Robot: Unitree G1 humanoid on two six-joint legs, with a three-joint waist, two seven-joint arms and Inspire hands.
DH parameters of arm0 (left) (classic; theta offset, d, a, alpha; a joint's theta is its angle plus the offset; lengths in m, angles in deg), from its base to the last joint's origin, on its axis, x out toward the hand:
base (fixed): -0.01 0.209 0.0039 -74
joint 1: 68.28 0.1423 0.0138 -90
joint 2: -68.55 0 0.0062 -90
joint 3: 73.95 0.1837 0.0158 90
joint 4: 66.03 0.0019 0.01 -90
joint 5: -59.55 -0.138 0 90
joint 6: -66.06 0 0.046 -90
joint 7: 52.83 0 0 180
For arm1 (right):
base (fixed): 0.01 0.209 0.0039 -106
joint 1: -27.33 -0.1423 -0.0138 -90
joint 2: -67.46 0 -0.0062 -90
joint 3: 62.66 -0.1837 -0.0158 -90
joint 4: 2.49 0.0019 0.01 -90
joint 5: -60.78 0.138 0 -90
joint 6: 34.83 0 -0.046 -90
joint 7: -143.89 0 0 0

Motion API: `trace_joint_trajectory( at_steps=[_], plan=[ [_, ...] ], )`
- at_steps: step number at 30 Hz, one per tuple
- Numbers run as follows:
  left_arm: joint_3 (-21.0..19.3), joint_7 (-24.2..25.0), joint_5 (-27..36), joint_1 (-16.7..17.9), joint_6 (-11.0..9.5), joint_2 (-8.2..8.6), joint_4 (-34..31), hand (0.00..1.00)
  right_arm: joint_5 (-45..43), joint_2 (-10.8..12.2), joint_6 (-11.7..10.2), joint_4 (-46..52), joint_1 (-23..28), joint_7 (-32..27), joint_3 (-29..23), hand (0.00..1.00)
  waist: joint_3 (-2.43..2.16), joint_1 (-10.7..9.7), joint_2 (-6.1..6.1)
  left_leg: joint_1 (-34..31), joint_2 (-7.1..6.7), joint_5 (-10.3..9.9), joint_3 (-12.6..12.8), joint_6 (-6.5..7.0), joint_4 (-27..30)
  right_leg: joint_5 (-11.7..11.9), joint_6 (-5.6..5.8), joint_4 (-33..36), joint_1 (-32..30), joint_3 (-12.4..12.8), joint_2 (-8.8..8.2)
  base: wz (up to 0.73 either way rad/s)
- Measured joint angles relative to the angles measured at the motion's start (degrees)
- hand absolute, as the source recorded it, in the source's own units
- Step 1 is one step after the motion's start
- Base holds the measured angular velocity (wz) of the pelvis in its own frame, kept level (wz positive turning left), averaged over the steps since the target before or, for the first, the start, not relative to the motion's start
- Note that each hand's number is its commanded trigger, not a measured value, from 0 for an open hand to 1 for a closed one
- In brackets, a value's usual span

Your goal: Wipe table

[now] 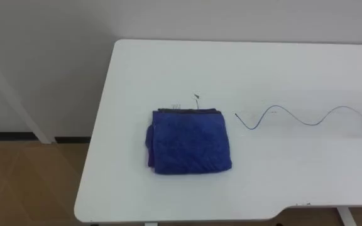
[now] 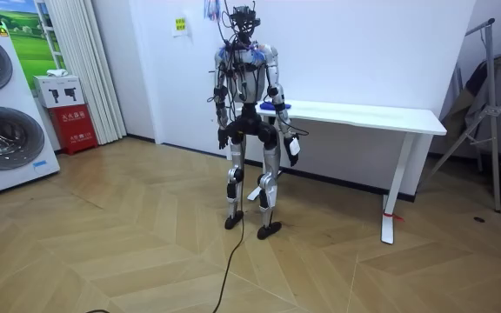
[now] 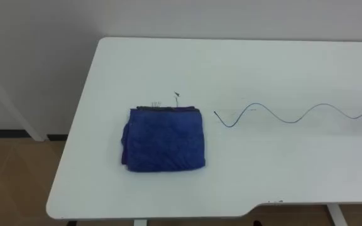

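The table (image 1: pixel 307 63) offers wide free room to the right of the folded blue cloth (image 1: pixel 190 142), the only raised thing on it, near the left end. The wavy blue line (image 1: pixel 307 116) lies flat there. The wall (image 1: pixel 43 37) closes the far edge.

Counter (image 1: pixel 168 63): white top, smooth, matt with a faint sheen.
Folded cloth (image 1: pixel 190 141): blue fabric, quilted texture, matt, soft-looking.
Wavy line (image 1: pixel 275 107), 3 o'clock of the cloth: thin blue mark, flat on the top.
Floor (image 2: pixel 103 252): wood herringbone boards, satin finish.
Wall (image 1: pixel 43 37): white, matt.
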Motion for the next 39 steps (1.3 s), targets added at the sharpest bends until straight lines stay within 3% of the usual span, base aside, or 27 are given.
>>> trace_joint_trajectory(
  at_steps=[8,20,26,30,35,37,39],
  plan=[
    [0.04,-0.01,0.66,0.01,0.0,0.07,0.0,0.0,0.05,0.08,0.06,-0.01,0.04,0.17,-0.01,0.0,-0.11,0.0,-0.25,-0.01,0.0,0.0,0.06,-0.01,-0.01,0.0,0.0,0.05,-0.04,0.1,0.07,0.0],
    [-0.99,0.46,1.23,0.84,0.06,0.16,0.02,0.0,1.46,0.15,0.1,-0.28,0.11,1.19,-0.15,0.0,-0.29,0.1,0.41,0.16,0.09,0.0,0.16,-0.01,-0.05,0.0,0.0,0.04,0.02,-0.94,0.04,0.0],
    [-2.95,0.0,1.17,1.96,1.03,0.09,-0.21,0.0,7.48,0.25,0.85,-2.85,0.77,-0.8,-3.94,0.0,-0.26,-0.19,0.1,0.98,0.04,0.0,0.01,-0.01,-0.22,0.0,0.01,0.03,0.91,-0.24,0.02,0.02],
    [-7.13,-0.15,1.01,2.72,3.04,-0.05,-0.08,0.0,11.62,-0.14,2.48,-4.99,1.7,-3.08,-14.02,0.0,-0.33,-1.6,-0.12,1.3,0.03,0.01,-0.03,-0.02,-0.65,-0.01,0.01,0.09,1.08,0.21,0.07,0.0],
    [-12.99,-1.78,0.6,3.35,4.81,-0.42,-0.26,0.0,17.12,-1.09,4.61,-5.16,2.6,-7.29,-27.6,0.0,0.02,-4.18,-0.83,2.16,0.0,0.02,-0.03,-0.02,-0.73,-0.01,0.01,0.1,1.77,0.17,0.1,-0.01],
    [-15.31,-2.27,-0.65,3.8,5.15,-0.51,-0.63,0.0,18.93,-2.47,5.74,-4.79,2.36,-10.18,-34.03,0.0,-0.15,-5.07,-1.14,2.52,-0.09,0.01,0.0,-0.02,-1.5,-0.01,0.01,0.16,1.7,0.4,0.11,-0.09],
    [-16.14,-2.24,-2.41,4.24,5.27,-0.82,-1.74,0.0,18.99,-4.12,6.14,-4.27,1.88,-12.81,-36.9,0.0,-0.15,-5.33,-1.27,2.66,-0.13,0.03,0.05,0.01,-1.71,-0.01,0.01,0.16,1.57,0.56,0.13,-0.12]
  ],
)
